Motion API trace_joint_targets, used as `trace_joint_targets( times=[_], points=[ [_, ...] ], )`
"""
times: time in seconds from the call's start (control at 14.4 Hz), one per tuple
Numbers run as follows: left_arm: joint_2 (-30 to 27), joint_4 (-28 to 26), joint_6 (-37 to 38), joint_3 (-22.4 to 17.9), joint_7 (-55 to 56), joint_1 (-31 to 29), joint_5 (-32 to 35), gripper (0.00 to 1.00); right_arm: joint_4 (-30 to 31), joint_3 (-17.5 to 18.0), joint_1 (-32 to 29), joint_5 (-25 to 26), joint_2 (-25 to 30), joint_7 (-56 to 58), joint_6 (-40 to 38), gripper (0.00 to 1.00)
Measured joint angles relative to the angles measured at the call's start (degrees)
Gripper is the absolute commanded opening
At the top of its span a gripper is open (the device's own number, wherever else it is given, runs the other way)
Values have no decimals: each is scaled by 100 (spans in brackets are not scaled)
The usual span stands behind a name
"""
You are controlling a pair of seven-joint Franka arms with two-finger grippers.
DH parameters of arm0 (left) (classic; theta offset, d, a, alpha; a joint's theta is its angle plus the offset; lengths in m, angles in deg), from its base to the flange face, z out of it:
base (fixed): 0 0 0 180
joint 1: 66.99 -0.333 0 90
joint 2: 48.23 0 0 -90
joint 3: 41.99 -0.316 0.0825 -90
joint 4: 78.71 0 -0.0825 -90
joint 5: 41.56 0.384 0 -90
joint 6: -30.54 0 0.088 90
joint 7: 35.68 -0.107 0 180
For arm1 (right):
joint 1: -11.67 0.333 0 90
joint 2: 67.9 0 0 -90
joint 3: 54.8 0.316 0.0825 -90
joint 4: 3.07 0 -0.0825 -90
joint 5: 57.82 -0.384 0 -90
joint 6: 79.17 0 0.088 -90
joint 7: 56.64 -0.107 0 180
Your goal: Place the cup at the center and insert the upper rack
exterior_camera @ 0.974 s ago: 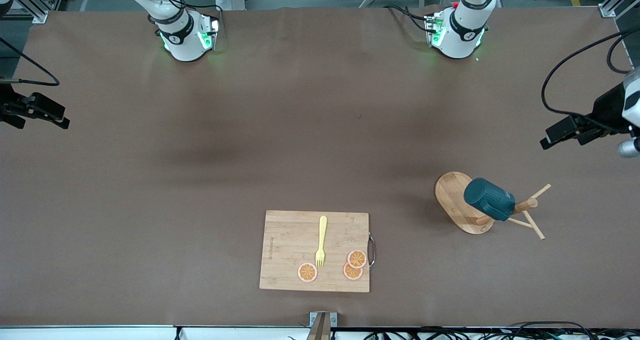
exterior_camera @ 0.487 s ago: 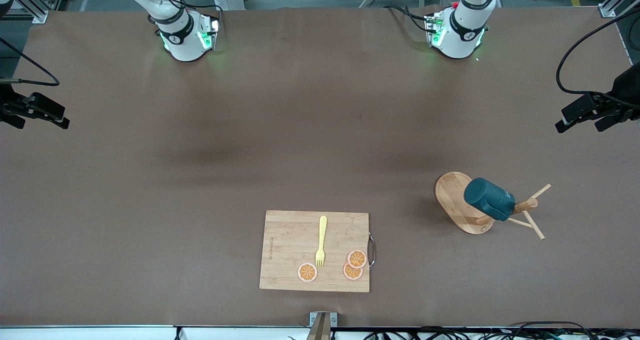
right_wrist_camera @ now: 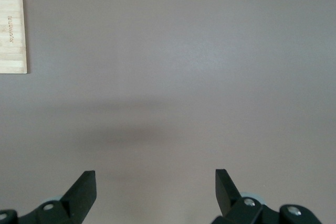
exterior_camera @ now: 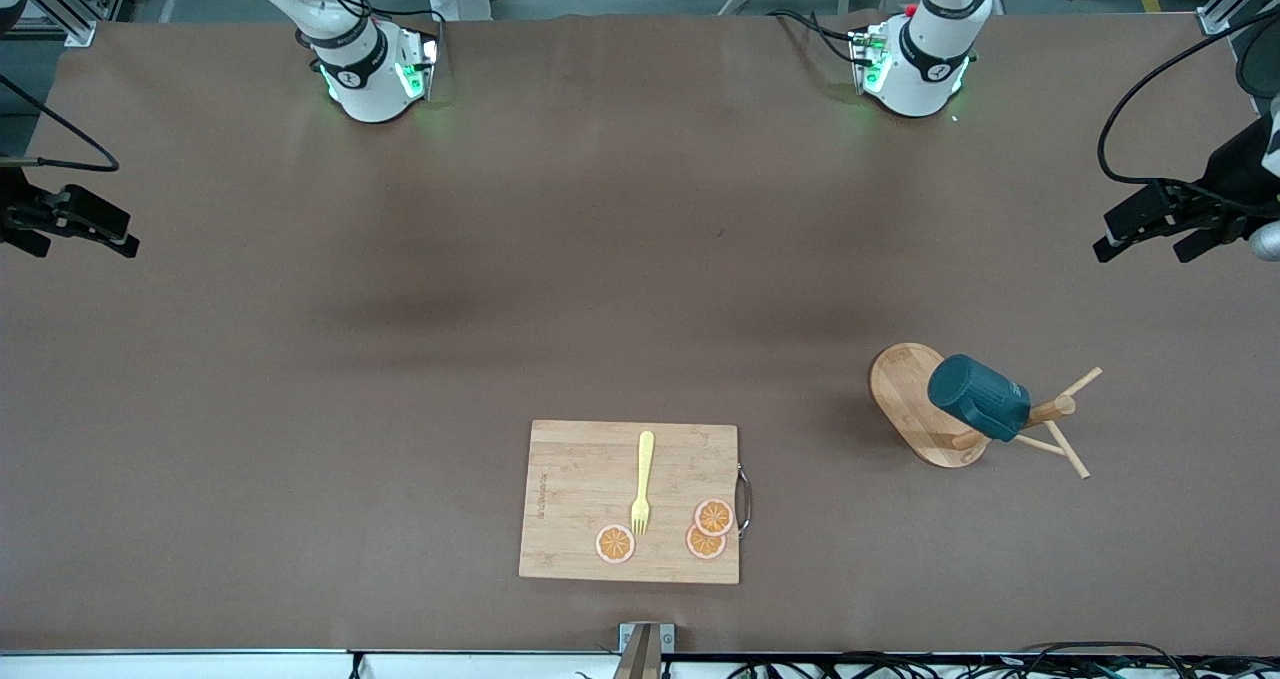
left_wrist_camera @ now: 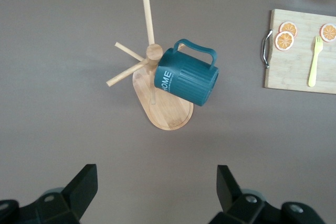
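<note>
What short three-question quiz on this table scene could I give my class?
1. True or false: the cup stands upright on the board.
2. What lies on the board with the fork? A. three orange slices B. a knife C. a spoon
3. Fill in: the cup hangs on the ____.

Key
1. False: it hangs tilted on the rack, toward the left arm's end of the table.
2. A
3. rack. Both the left end effector and the right end effector are open and hold nothing.
</note>
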Motion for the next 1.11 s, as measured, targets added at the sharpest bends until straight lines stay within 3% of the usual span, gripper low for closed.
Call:
trace_joint_targets(
  times=[1.11],
  points=[
    [-6, 47, -99, -291, 0, 405, 0, 100, 0, -1, 0, 0, 0, 0, 8, 100]
  ],
)
